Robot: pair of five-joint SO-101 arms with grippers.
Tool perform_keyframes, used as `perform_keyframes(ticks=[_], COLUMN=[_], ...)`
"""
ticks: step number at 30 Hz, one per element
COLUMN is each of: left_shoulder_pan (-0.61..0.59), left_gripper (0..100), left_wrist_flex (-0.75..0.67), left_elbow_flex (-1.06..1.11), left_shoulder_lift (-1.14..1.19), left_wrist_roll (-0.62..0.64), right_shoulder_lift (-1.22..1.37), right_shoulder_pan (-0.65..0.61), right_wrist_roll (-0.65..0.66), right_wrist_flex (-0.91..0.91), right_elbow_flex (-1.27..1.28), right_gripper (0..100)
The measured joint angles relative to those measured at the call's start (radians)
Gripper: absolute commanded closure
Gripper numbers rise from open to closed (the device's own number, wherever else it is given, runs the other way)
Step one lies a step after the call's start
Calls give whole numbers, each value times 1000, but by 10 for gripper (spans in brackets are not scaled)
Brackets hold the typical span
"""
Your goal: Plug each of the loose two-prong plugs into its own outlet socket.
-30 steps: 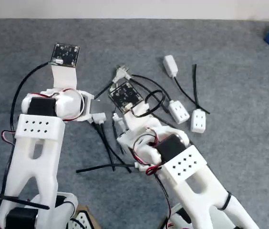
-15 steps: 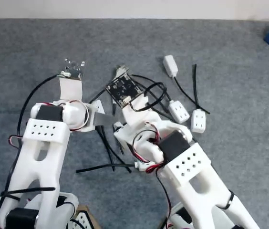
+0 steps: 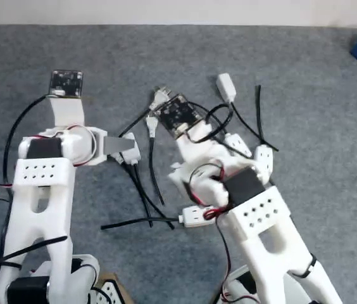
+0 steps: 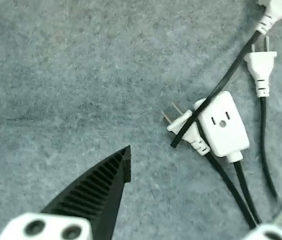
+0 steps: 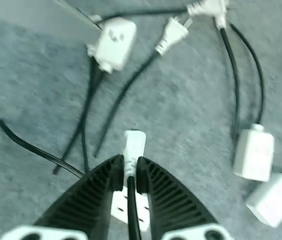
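Plug [image 5: 133, 142], white w/ black cord, apparently clamped in right tool [image 5: 129, 164].

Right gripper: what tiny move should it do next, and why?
Probably a small lift. The right gripper is shut on a white two-prong plug that is well above the carpet, with its black cord running back between the fingers. A white outlet socket lies nearby, so raising the plug should let it swing that way.

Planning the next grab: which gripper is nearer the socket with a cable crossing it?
Left. The left gripper, open, is beside the socket; the right gripper, shut on a white plug, is farther off.
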Motion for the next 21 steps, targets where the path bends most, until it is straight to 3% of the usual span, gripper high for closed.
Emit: perform_keyframes(ticks=[6,12,15,21], left_shoulder_pan=[-3,-12,-12,-12], left_gripper=[526,526,526,526], left_wrist_flex=[-12,-71,-84,-100], left_elbow_flex=[54,164,201,253], left_shoulder_lift=[0,0,0,0], left_wrist_roll=[-17,-17,-17,-17], right_shoulder_lift=[126,405,491,623], right_shoulder_pan=[32,32,32,32], right_wrist_roll=[25,11,6,-23], right_wrist_flex=[187,466,496,502], right_elbow_flex=[-153,-506,-641,-672], right_gripper=[992,992,992,992])
